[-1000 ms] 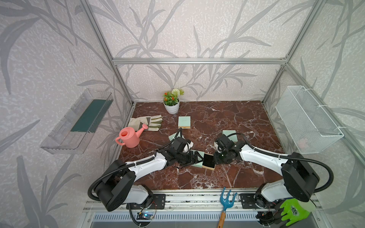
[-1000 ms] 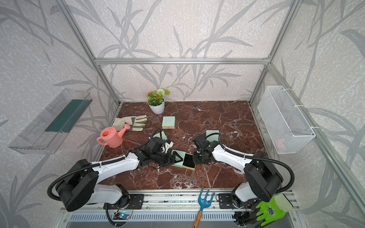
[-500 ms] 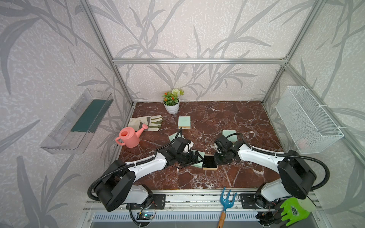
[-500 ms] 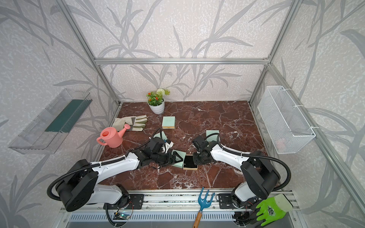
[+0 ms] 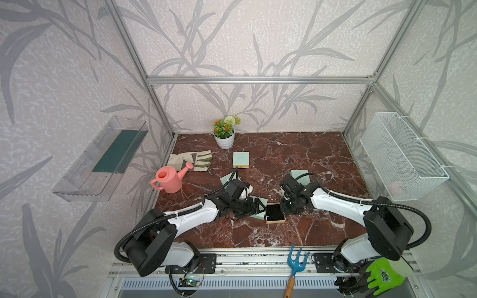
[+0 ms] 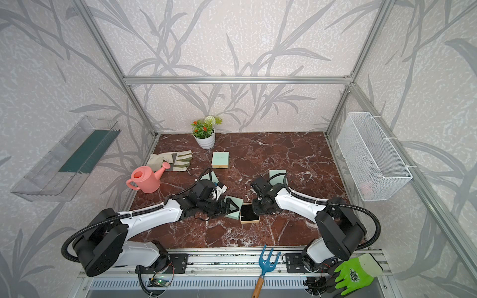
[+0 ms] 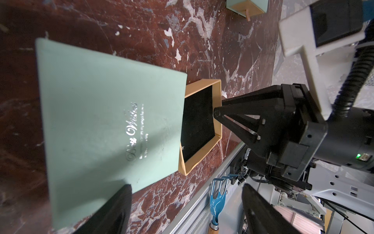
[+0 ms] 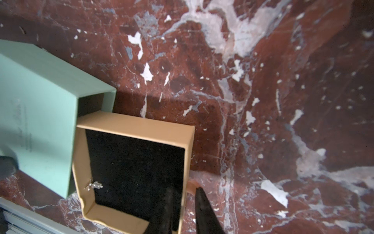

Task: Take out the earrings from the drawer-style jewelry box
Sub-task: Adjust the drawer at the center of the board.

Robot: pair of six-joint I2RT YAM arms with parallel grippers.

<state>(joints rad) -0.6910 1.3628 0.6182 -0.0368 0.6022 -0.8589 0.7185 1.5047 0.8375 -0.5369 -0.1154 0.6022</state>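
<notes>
Pulling open looks finished: the tan cardboard drawer with black lining [image 8: 133, 123] stands nearly clear of its mint-green cardboard sleeve [image 8: 40, 105]. The right gripper [image 8: 184, 189], jaws narrow, straddles the drawer's front wall and pull tab; whether it pinches them I cannot tell. The left gripper [image 7: 186, 187], spread wide, rests one finger against the sleeve. A tiny silvery earring [image 8: 94, 185] lies across the lining from the right fingertips, by the sleeve-side wall. Next, I judge: let go, reach across, pinch delicately.

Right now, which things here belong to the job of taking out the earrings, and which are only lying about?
For the job: earrings, tan drawer, mint-green sleeve.

Lying about: pink watering can, work gloves, potted plant, blue hand rake, green glove, three other mint-green boxes.
</notes>
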